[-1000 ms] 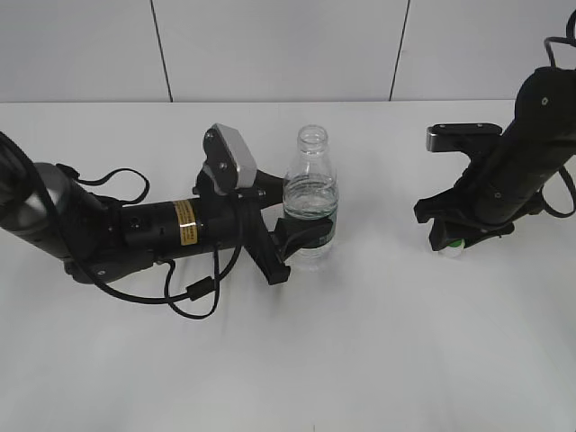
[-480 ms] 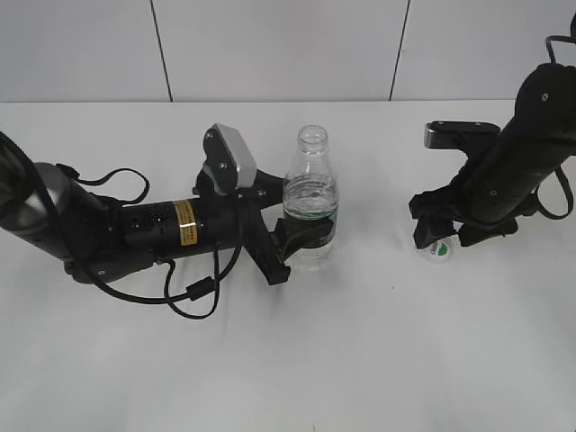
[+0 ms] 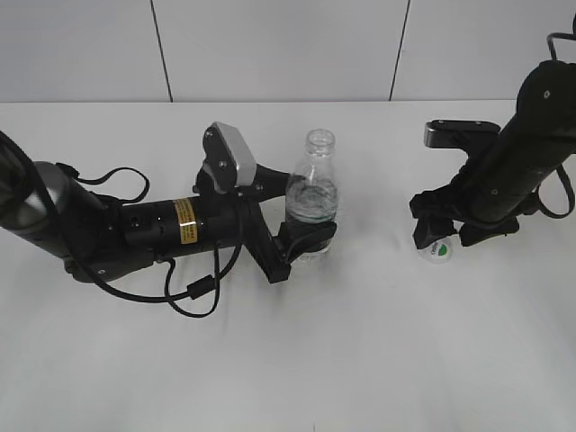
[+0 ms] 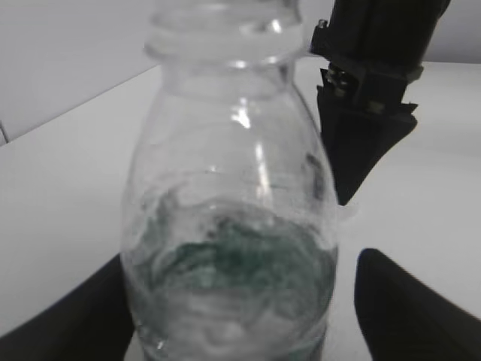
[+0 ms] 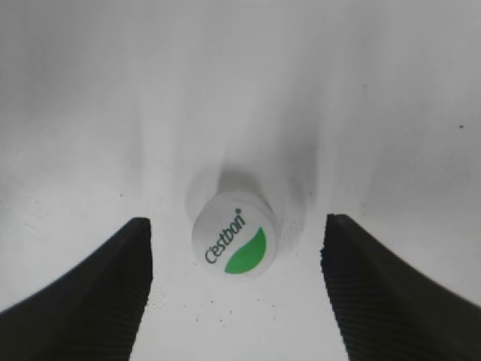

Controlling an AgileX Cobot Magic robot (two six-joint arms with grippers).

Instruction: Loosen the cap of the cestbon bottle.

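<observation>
The cap (image 3: 440,254) is already off the cestbon bottle (image 3: 312,205): bottle mouth is bare in the exterior view, and the cap sits alone on the white table (image 3: 378,360), well apart from the bottle, over on the right side.

Right gripper (image 3: 440,236) hangs just above the cap w/ fingers spread. Right wrist view shows it clearly: the cap (image 5: 232,241) lies top-up, green patch and lettering facing the camera, centred between the 2 dark fingers (image 5: 98,286), touching neither. No grip on it.

Left gripper (image 3: 306,241) is at the bottle's lower body, by the green label band, arm lying low along the table from the left. Bottle looks slightly tilted, neck leaning right, long axis otherwise near vertical. In the left wrist view the bottle (image 4: 233,248) sits between both fingers (image 4: 409,316); a gap shows beside the right finger, so it reads as the gripper opening and letting go of the bottle.

Key relation: cap is directly below the right fingers and in their gap, so the right arm is far nearer to it; left arm is still at the bottle. Judging by this, the loosening itself looks done, cap set down.
</observation>
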